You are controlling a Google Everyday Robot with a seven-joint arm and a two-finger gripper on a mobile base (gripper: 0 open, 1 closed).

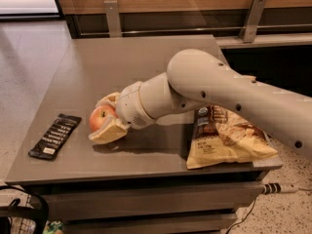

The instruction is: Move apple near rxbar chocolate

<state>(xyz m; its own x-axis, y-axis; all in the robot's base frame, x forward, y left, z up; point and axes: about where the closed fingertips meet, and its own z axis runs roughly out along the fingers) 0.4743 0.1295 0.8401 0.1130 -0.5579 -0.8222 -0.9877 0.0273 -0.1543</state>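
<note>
A red-orange apple sits between the two pale fingers of my gripper, low over the grey table at its front left. The gripper is opening around the apple; one finger lies under its near side, the other behind it. The rxbar chocolate, a flat black bar with white lettering, lies on the table a short way to the left of the apple, near the left front corner.
A large brown-and-yellow chip bag lies at the front right of the table, under my arm. A wall with metal brackets runs behind the table. The table's front edge is some way in front of the apple.
</note>
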